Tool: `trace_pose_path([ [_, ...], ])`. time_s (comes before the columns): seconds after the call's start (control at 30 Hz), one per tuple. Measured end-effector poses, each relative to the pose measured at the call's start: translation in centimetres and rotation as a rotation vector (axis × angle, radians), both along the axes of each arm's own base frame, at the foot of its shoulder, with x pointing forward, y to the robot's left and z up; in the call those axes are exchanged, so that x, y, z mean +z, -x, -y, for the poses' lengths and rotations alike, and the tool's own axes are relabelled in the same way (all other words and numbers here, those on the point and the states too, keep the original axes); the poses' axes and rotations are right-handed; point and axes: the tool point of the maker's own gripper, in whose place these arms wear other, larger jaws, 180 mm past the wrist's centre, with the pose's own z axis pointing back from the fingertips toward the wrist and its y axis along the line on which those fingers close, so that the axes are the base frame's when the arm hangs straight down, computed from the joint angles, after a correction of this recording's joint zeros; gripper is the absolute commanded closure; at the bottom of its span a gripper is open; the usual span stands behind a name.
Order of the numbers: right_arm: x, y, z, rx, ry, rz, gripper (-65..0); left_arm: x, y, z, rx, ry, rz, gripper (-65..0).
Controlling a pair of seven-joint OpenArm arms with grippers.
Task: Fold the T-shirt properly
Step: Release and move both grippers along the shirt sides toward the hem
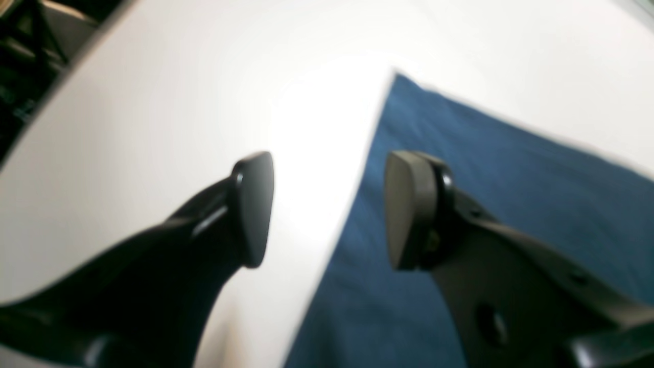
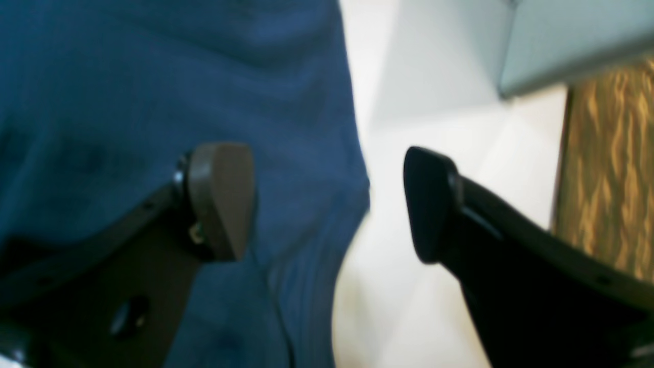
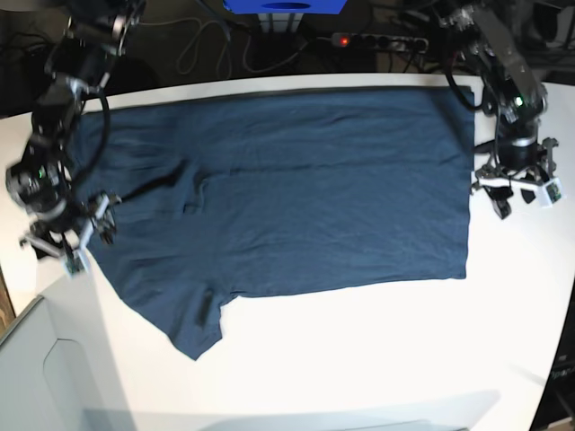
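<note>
Scene: a white worktop (image 3: 359, 359) seen from above in the base view, with a robot arm at each side and a dark floor with cables beyond the far edge.

T-shirt: the dark navy-teal T-shirt (image 3: 305, 197) lies spread flat across the far half of the worktop, its long side running from 9 o'clock to 3 o'clock. One short sleeve (image 3: 193, 328) sticks out toward 7 o'clock. Soft creases run through the cloth near 9 o'clock.

Hem edge: the straight edge at 3 o'clock runs from the far side of the worktop toward the near side; bare white worktop lies beside it.

Left gripper: the left gripper (image 1: 327, 207) is at 3 o'clock in the base view, just beside that straight edge. In the left wrist view its two dark fingers stand wide apart with nothing between them. One finger is over the blue cloth, the other over white worktop, and the cloth's edge runs up through the gap.

Right gripper: the right gripper (image 2: 329, 202) is at 9 o'clock in the base view, at the shirt's other end. In the right wrist view its fingers are also spread wide and hold nothing. One finger is over wrinkled blue cloth, the other over white worktop.

Power strip: a power strip (image 3: 377, 40) with a red light lies on the floor at 12 o'clock.

Picture quality: both wrist views are blurred.
</note>
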Motion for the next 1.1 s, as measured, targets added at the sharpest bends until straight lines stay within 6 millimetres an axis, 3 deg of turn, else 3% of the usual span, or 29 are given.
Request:
trace_pose_path([
  [0.07, 0.5, -1.7, -0.7, 0.013, -0.022, 0.015, -44.0, -0.4, -2.8, 0.1, -0.03, 0.026, 0.008, -33.4],
  [0.2, 0.0, -2.7, -1.3, 0.032, -0.032, -0.001, -44.2, -2.0, -6.9, -1.4, -0.021, 0.09, 0.013, -38.2],
  [0.33, -0.2, -2.9, -1.7, 0.043, -0.038, -0.009, -44.3, -5.0, -9.1, -3.7, 0.019, 0.105, -0.037, -38.2],
  [0.5, -0.5, -2.6, -1.7, 0.043, -0.041, -0.014, -44.3, -8.3, -12.5, -1.6, -0.069, 0.08, -0.067, -38.2],
  [0.63, -1.5, -1.6, -1.4, 0.038, -0.032, -0.048, -44.3, -10.8, -13.5, -0.3, -0.109, 0.063, -0.089, -38.2],
  [0.87, -1.3, -1.9, -1.6, 0.042, -0.036, -0.038, -44.3, -11.2, -15.5, -1.3, -0.07, 0.057, -0.046, -38.2],
  [1.1, -1.0, -2.2, -1.6, 0.042, -0.035, -0.028, -44.3, -11.5, -16.5, 1.3, -0.157, 0.008, -0.047, -38.0],
])
